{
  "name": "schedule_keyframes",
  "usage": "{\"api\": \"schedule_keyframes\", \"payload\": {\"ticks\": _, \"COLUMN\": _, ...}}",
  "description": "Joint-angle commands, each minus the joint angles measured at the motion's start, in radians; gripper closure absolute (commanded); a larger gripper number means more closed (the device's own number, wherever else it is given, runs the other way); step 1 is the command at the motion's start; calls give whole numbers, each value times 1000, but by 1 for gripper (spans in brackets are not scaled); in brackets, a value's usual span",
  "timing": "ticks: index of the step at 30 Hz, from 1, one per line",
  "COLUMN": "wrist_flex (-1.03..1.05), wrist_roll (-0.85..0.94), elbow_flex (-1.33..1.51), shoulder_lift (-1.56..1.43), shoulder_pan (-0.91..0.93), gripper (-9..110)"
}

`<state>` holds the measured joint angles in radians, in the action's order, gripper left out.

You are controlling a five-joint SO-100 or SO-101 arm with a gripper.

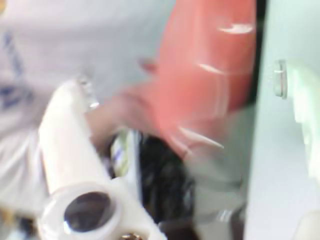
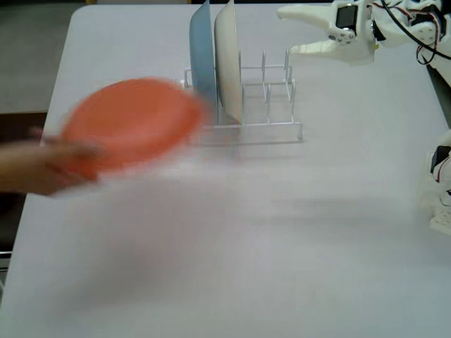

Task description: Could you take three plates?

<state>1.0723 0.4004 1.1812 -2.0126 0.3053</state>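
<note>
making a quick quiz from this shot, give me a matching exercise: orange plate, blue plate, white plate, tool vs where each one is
Things:
1. orange plate
2. blue plate
3. white plate
4. tool

Places:
A. upright in the rack, outermost on the left in the fixed view
B. open, in the air at top right
C. held by a hand, blurred
D. upright in the rack, just right of another plate

Pairs: 1-C, 2-A, 3-D, 4-B
</note>
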Motion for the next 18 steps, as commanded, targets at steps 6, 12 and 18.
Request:
{"api": "schedule_keyframes", "payload": {"ticks": 6, "wrist_flex": -51, "wrist_roll": 77, "elbow_flex": 25, "shoulder_lift": 57, "shoulder_pan": 170, "gripper": 44}}
{"api": "schedule_keyframes", "payload": {"ticks": 12, "wrist_flex": -104, "wrist_roll": 187, "elbow_flex": -58, "shoulder_lift": 210, "shoulder_pan": 187, "gripper": 59}}
{"api": "schedule_keyframes", "payload": {"ticks": 18, "wrist_flex": -89, "wrist_roll": 262, "elbow_flex": -261, "shoulder_lift": 403, "shoulder_pan": 184, "gripper": 66}}
